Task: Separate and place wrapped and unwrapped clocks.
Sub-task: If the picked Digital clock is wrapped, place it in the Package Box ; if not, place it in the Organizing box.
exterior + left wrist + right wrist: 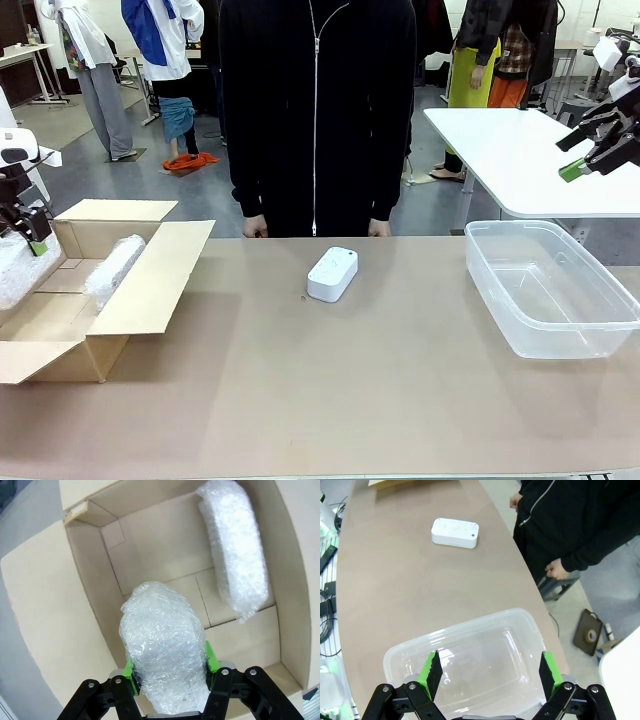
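My left gripper is shut on a wrapped clock, a bubble-wrap bundle held above the open cardboard box. A second wrapped clock lies inside the box along one wall. In the front view the left gripper and its bundle hang at the far left, over the box with the other bundle in it. The unwrapped clock, white and flat, lies mid-table. My right gripper is open above the clear plastic tub, raised at the right.
The clear tub stands on the table's right side. A person in a black jacket stands at the far edge, hands resting by the table. A white side table sits behind on the right.
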You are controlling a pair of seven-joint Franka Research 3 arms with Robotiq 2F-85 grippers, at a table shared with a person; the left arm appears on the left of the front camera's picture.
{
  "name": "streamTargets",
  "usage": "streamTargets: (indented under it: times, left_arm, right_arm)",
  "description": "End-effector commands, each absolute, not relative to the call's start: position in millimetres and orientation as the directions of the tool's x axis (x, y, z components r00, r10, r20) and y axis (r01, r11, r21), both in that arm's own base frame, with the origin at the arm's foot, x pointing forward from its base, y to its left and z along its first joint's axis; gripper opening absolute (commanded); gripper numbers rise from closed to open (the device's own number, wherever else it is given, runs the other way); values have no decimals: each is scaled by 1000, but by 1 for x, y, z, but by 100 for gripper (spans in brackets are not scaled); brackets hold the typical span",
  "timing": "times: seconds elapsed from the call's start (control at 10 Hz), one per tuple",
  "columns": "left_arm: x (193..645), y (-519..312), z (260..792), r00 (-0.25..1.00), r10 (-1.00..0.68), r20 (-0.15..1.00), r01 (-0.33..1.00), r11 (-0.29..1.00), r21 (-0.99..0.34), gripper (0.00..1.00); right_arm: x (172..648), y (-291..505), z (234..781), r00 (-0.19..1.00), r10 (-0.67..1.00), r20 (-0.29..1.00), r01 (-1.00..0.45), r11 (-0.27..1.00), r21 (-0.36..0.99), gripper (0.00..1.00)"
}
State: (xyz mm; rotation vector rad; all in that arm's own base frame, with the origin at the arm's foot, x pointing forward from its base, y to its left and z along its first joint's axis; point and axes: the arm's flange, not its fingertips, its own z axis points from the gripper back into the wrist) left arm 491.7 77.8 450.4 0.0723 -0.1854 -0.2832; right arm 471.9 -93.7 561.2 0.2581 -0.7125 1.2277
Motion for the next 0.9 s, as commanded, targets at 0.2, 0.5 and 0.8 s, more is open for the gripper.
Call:
streamTargets:
  times: [0.2, 0.5, 0.8]
  left_arm:
    - [519, 87, 441, 927, -316, 200, 309, 949, 65, 56]
    - [535, 92, 430, 925, -340, 170, 336, 940, 51, 56]
    - [542, 95, 422, 931, -338, 138, 334, 941, 53, 56]
  right_arm:
    - [472, -92, 560, 147, 758, 635, -924, 335, -186, 100]
    - [472, -92, 560, 147, 758, 635, -924, 335, -186, 100]
    - [472, -92, 560, 147, 758, 635, -924, 335, -186, 100]
